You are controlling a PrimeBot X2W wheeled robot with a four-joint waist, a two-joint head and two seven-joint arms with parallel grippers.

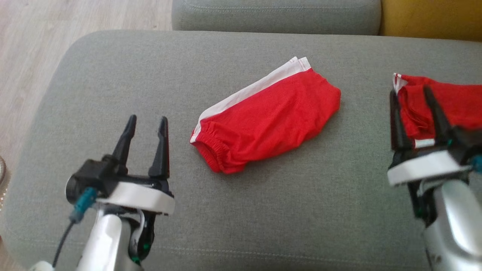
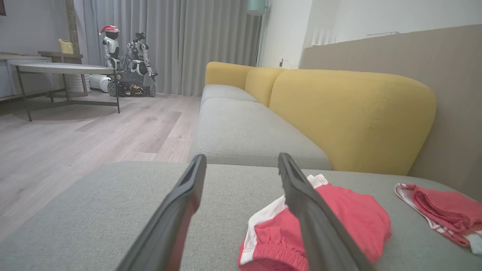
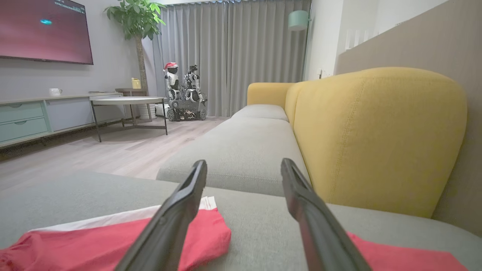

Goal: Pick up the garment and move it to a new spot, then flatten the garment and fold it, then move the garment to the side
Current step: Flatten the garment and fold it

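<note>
Second red garment (image 1: pixel 457 101) lay at the right edge of the head view, cut off by the frame and partly hidden behind the right gripper (image 1: pixel 410 93); whether those fingers touched it could not be told. Red shorts (image 1: pixel 267 120), with a white side stripe and a gathered waistband, lay folded and slightly rumpled at the middle of the grey cushion (image 1: pixel 113 75), between the two arms. The right gripper and the left gripper (image 1: pixel 147 120) each had their fingers spread, holding nothing.
</note>
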